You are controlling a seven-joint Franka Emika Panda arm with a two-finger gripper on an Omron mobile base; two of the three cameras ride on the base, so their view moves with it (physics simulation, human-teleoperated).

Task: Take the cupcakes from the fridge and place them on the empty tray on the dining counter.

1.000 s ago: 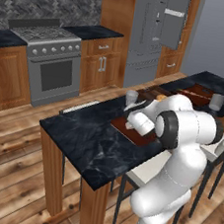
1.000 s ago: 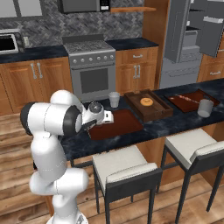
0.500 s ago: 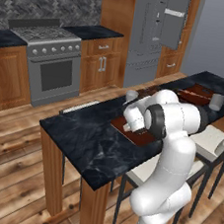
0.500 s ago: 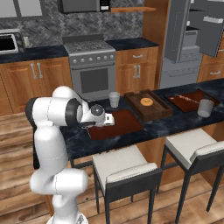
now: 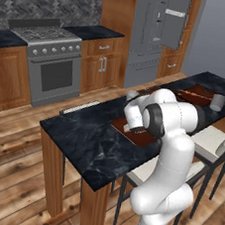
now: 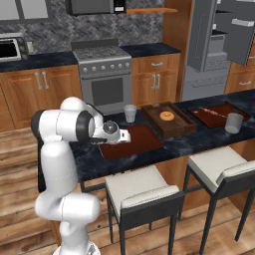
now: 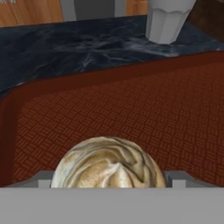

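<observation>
A cupcake (image 7: 109, 168) with a swirled tan-cream top stands on the dark reddish-brown tray (image 7: 131, 100), near the tray's rim. My gripper (image 7: 109, 183) is closed, its fingers tight on either side of the cupcake. The tray (image 6: 142, 141) lies on the dining counter (image 6: 189, 142), and the gripper (image 6: 125, 135) hovers low over the tray's left end. In the left base view the gripper (image 5: 128, 128) hangs over the tray (image 5: 119, 124) on the counter (image 5: 82, 131). The fridge (image 6: 219, 45) stands at the back with one upper door swung open, also seen from the left base as the fridge (image 5: 149, 34).
A grey cup (image 6: 130, 113) stands just behind the tray. To its right lie a wooden box tray (image 6: 167, 118) with a round pastry, a reddish board (image 6: 216, 113) and a second grey cup (image 6: 232, 122). Two stools (image 6: 142, 191) stand along the counter's near side.
The arm's elbow and forearm have swung in closer above the base. The hand has stayed low over the tray's end with its jaws closed on the cupcake. The cupcake has moved a little with the hand.
</observation>
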